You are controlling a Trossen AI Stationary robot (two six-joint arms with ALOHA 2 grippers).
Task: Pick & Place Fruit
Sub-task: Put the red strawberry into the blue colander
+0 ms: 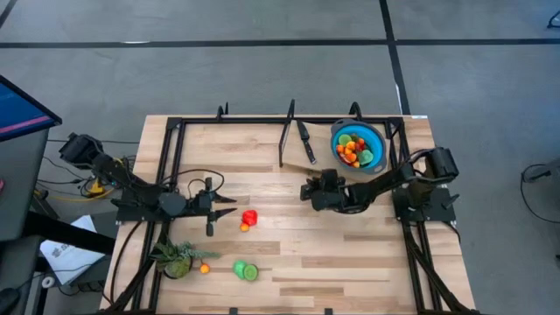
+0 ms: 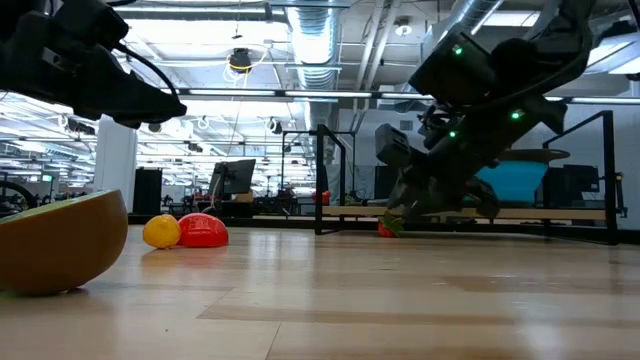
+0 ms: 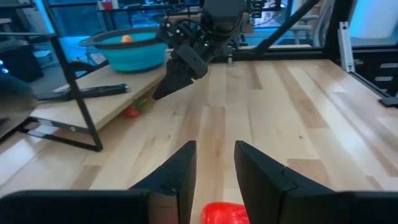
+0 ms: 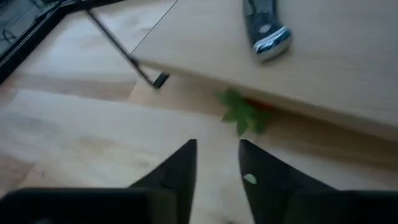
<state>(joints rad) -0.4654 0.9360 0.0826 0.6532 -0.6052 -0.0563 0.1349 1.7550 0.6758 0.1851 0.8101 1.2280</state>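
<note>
Your tabletop [image 1: 350, 254] is pale wood planks with a black tube frame [image 1: 175, 122] around the edges. It sits on a grey floor [image 1: 262, 79] crossed by dark seam lines. At the left edge of the high view you get a dark monitor corner [image 1: 17, 109] and white papers [image 1: 66, 254] on the floor. Low view looks into a big open workshop: exposed ceiling ducts [image 2: 315, 40], rows of strip lights, a white pillar [image 2: 115, 160], a yellow hanging lamp [image 2: 239, 62], and more benches and screens [image 2: 235, 180] far behind.
</note>
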